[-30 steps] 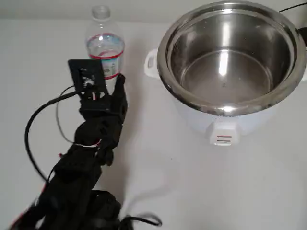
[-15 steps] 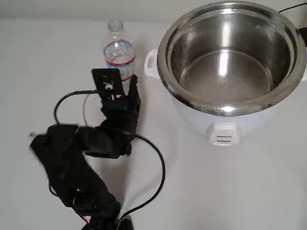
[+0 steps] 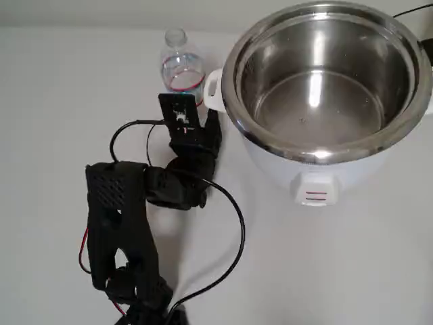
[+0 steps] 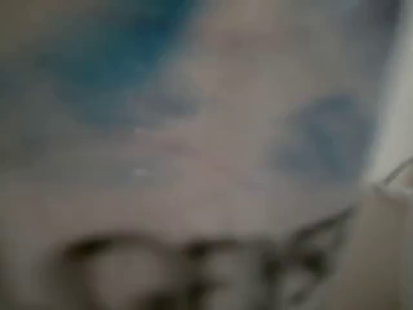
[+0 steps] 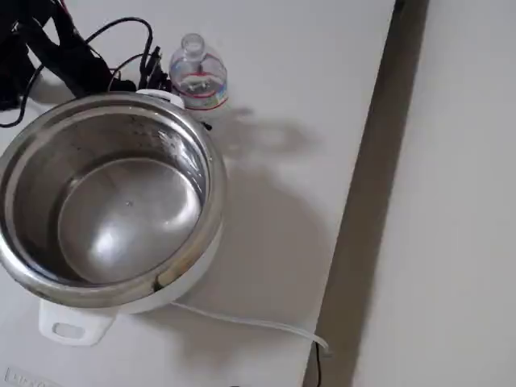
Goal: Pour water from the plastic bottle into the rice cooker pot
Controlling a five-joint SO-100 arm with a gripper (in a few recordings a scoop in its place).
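Black arm is reaching up from the near left of the overhead view, gripper (image 3: 196, 115) sitting at the plastic bottle (image 3: 181, 66) and covering its lower part. Cannot tell whether the jaws are clamped on it or loose; the wrist block is hiding the fingertips from above.

Bottle is standing upright, cap off, red bands of the label showing, on the white table (image 3: 352, 257). It is just left of the rice cooker pot (image 3: 325, 74) in the overhead view, right beside the cooker's white side handle (image 3: 211, 88). In the fixed view the plastic bottle (image 5: 197, 74) is standing just beyond the far rim of the rice cooker pot (image 5: 105, 201), with the black arm and its cables to the left of it.

Pot is sitting in the white cooker body, steel bowl shining. Whether any water is lying in it, cannot tell. Water in the bottle is too clear to make out.

A white cord (image 5: 250, 324) is trailing from the cooker toward the table edge in the fixed view.

Wrist view is too blurred to make anything out.
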